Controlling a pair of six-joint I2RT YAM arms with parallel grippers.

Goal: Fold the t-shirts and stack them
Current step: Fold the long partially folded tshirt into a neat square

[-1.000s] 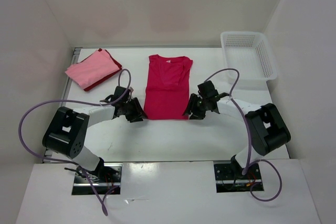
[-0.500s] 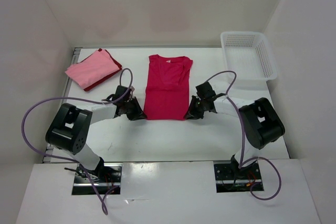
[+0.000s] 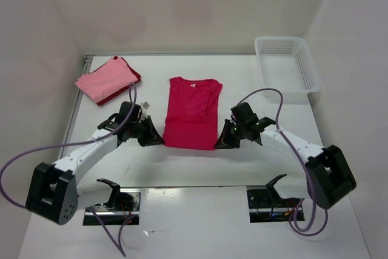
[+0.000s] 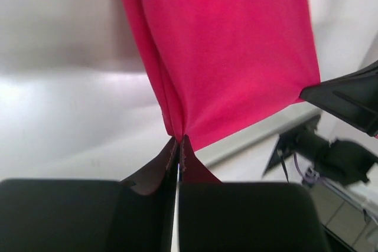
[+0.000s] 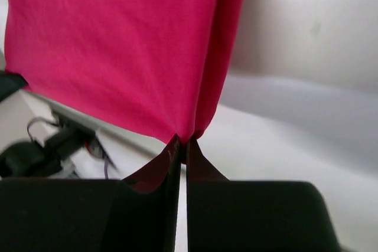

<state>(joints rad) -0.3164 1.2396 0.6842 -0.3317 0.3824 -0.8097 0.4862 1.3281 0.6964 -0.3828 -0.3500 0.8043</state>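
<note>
A crimson-magenta t-shirt [image 3: 191,113] lies in the middle of the table, sleeves folded in, collar toward the back. My left gripper [image 3: 159,141] is shut on its near left hem corner [image 4: 177,134]. My right gripper [image 3: 219,144] is shut on the near right hem corner [image 5: 184,136]. The hem edge is raised off the table between them. A folded light pink t-shirt [image 3: 104,79] lies on a folded dark red t-shirt [image 3: 130,80] at the back left.
A white mesh basket [image 3: 287,62] stands at the back right corner. White walls close in the table on three sides. Purple cables loop beside each arm.
Both grippers closed on the magenta shirt's near corners. Both arms have pulled toward the near edge and lifted, dragging the shirt slightly nearer.
</note>
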